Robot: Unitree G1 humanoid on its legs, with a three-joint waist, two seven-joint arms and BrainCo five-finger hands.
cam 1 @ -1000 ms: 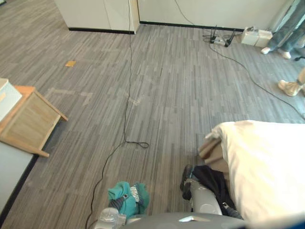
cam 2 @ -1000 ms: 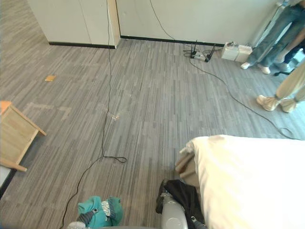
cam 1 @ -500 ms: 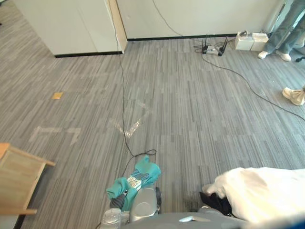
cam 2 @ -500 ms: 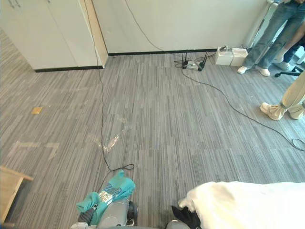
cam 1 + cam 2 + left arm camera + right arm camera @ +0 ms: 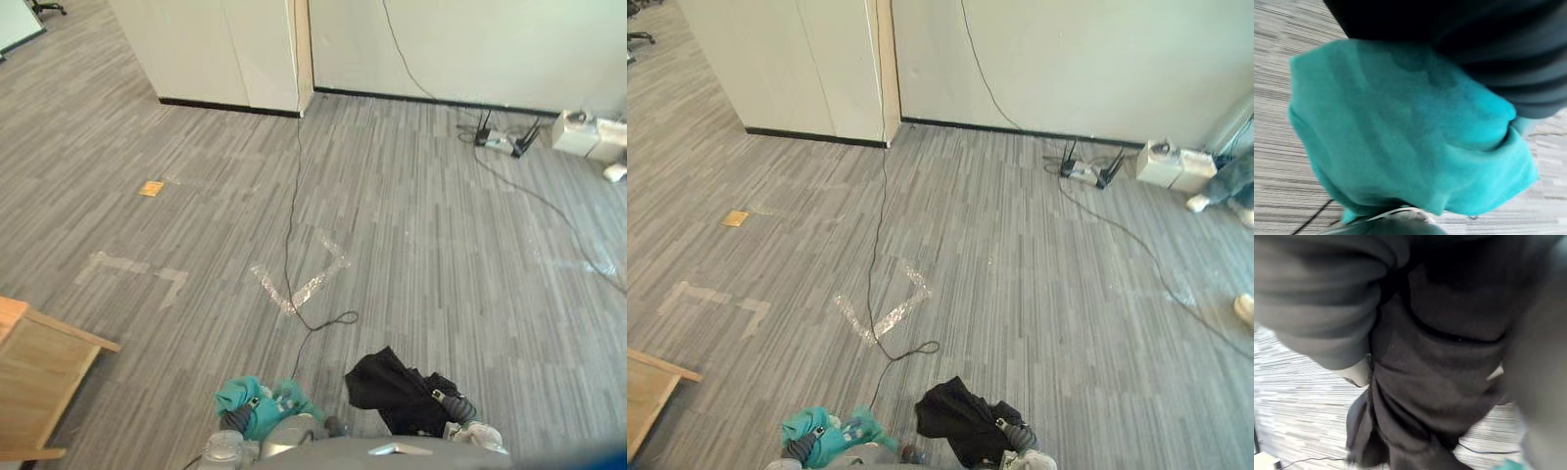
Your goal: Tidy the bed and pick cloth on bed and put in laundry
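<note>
The teal cloth point(image 5: 243, 397) is bunched up over the robot's left hand point(image 5: 233, 421), low in front of it above the grey striped floor point(image 5: 421, 255). Seen from the wrist, the cloth drapes right across that hand, so I cannot tell whether the fingers are clenched on it or loose. Near it, but apart, a black cloth point(image 5: 387, 385) hangs crumpled over the right hand point(image 5: 456, 405), and that grip is hidden just the same. Ahead, strips of clear tape point(image 5: 304, 284) lie on the floor. A white cabinet point(image 5: 225, 49) stands by the far wall, and a wooden stand point(image 5: 39, 377) sits off to the left.
</note>
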